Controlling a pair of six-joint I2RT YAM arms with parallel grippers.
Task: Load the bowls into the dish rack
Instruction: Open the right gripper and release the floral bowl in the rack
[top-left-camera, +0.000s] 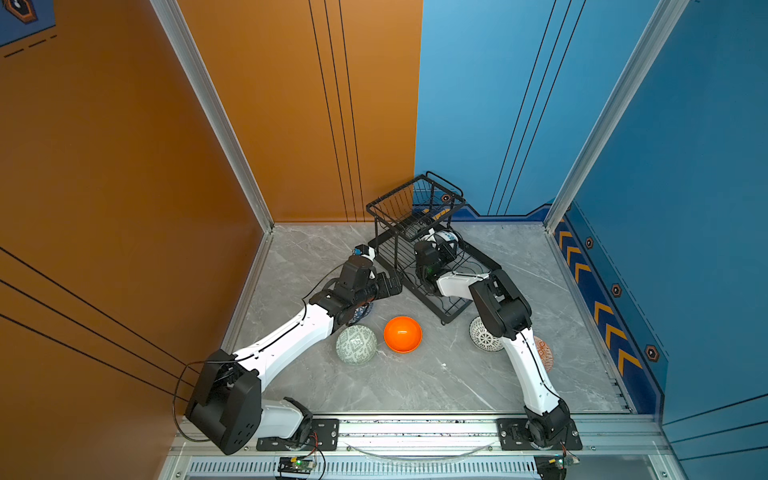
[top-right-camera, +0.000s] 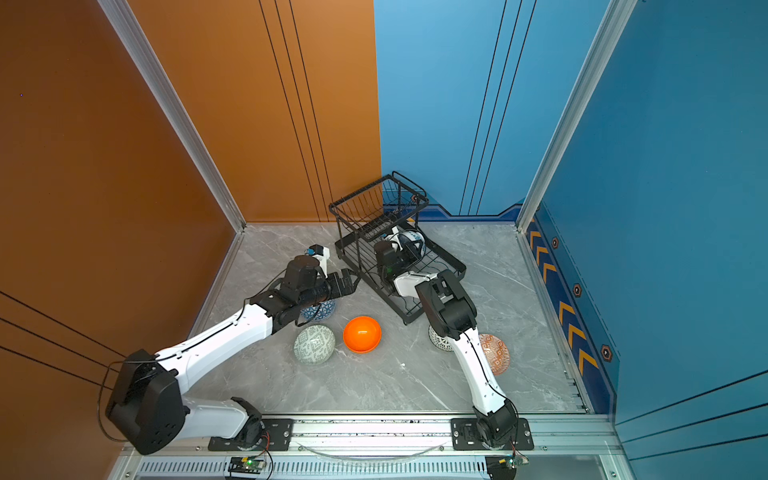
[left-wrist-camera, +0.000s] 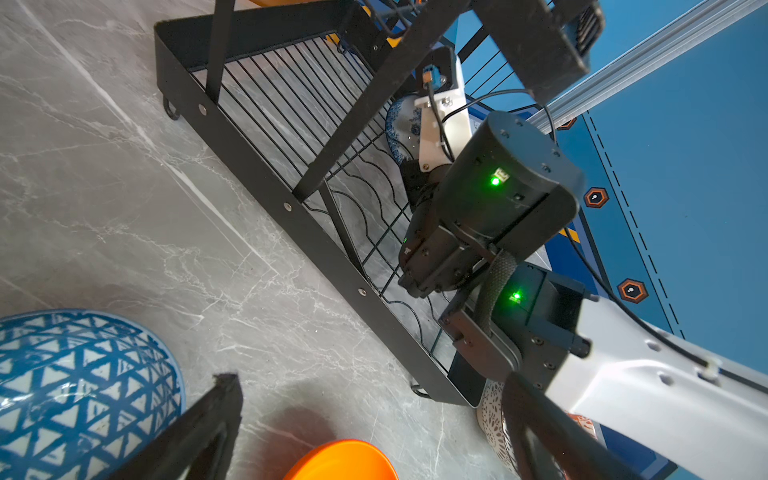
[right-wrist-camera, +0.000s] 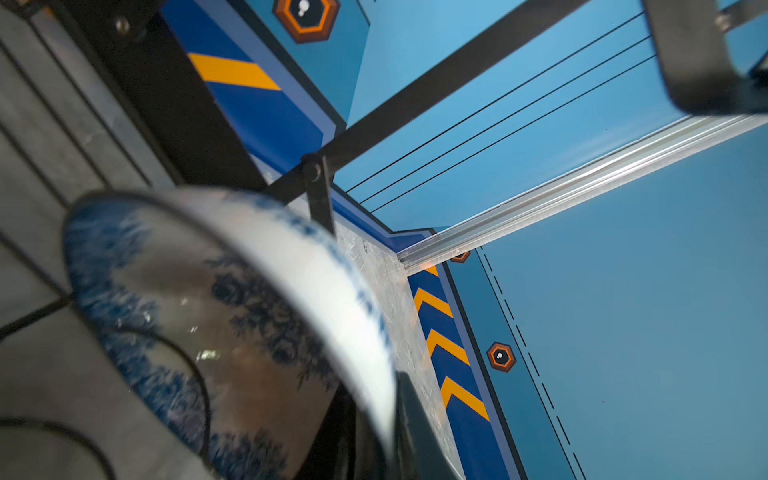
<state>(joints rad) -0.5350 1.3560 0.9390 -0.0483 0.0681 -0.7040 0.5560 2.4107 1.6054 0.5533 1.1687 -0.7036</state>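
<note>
The dish rack (left-wrist-camera: 245, 160) is black metal. It has a flat riveted band around a rectangular base, a floor of thin straight and wavy wires, and a smaller wire basket raised on posts at the far end. It stands on a grey, marble-veined tabletop (top-left-camera: 415, 386). The white-blue floral bowl (right-wrist-camera: 232, 291), glazed and reflective, stands on edge in the lower tier beneath that basket. Its rim runs between the two dark fingers of the right gripper (right-wrist-camera: 376, 415), but blur and the close angle leave it unclear whether they pinch the rim or sit just off it. The left gripper (top-left-camera: 390, 284) hovers beside the rack's near long side, jaws spread wide and holding nothing. The other bowls are on the tabletop outside the rack. The plain glossy orange bowl (top-left-camera: 402, 333) has a bright highlight. Just beside it is the matte pale green geometric bowl (top-left-camera: 356, 345), its patterned inside facing up. The blue triangle-patterned bowl (left-wrist-camera: 75, 386) is largely hidden under the left arm in both top views. The right arm covers part of the white bowl with black lattice (top-left-camera: 484, 338) and part of the red-orange patterned bowl (top-right-camera: 494, 353). The left wrist view cuts off the orange bowl and the triangle-patterned one.
</note>
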